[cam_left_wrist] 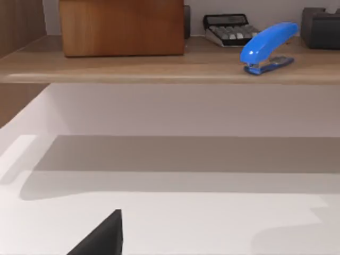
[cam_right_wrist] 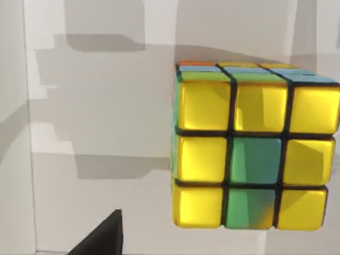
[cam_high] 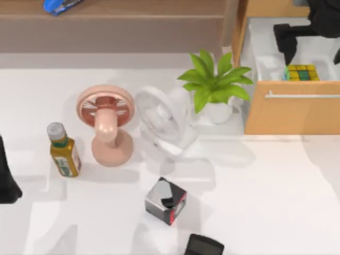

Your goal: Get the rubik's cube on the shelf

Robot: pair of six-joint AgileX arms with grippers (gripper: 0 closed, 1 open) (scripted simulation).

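Note:
The rubik's cube (cam_high: 302, 73) (cam_right_wrist: 255, 159), yellow, green and blue squares in a dark grid, lies inside the open drawer (cam_high: 292, 109) at the right. My right gripper (cam_high: 313, 56) hangs open just above and behind it, its dark fingers (cam_right_wrist: 101, 240) spread and apart from the cube. The shelf (cam_high: 133, 24) (cam_left_wrist: 159, 66) is a long brown ledge across the back left. My left arm (cam_high: 6, 183) is parked at the table's left edge, its gripper open with one finger (cam_left_wrist: 101, 240) showing.
A pink fan (cam_high: 105, 114), white fan (cam_high: 162, 119), potted plant (cam_high: 215, 82), bottle (cam_high: 64, 151), grey-black-red box (cam_high: 166, 201) and a black object (cam_high: 204, 246) stand on the table. A blue stapler (cam_high: 61, 5) (cam_left_wrist: 268, 45), calculator (cam_left_wrist: 228, 27) and wooden box (cam_left_wrist: 122, 26) occupy the shelf.

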